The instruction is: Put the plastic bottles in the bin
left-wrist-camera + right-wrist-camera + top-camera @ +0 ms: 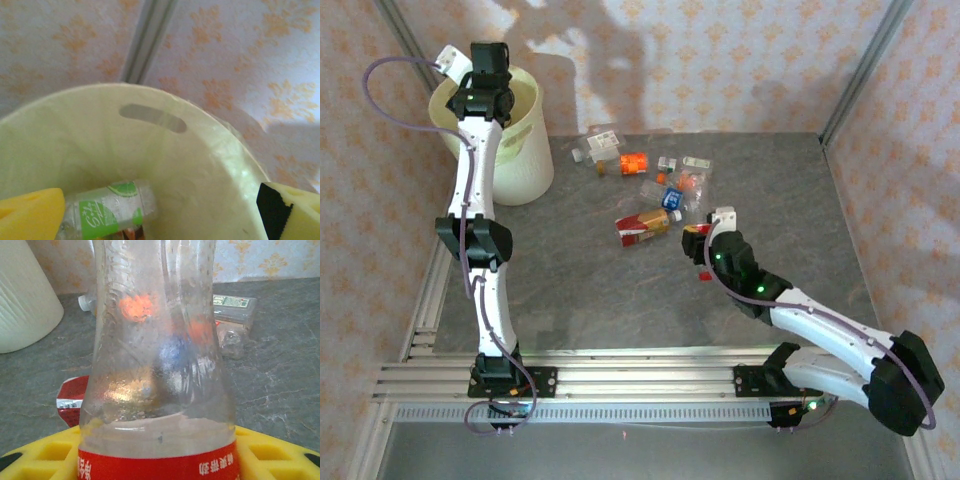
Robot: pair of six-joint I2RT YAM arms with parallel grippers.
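The left gripper (pixel 160 215) hangs over the bin (pixel 210 165), pads (pixel 30 215) spread wide, with a green-labelled bottle (pixel 107 210) lying below it inside. The right gripper (pixel 703 243) is clamped on a clear red-labelled bottle (pixel 157 365), and the loose bottles (pixel 645 190) are scattered just ahead of it on the table (pixel 580 290).

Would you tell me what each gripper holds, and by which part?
The right gripper grips a clear bottle at its red label; the left gripper, open over the bin, holds nothing.
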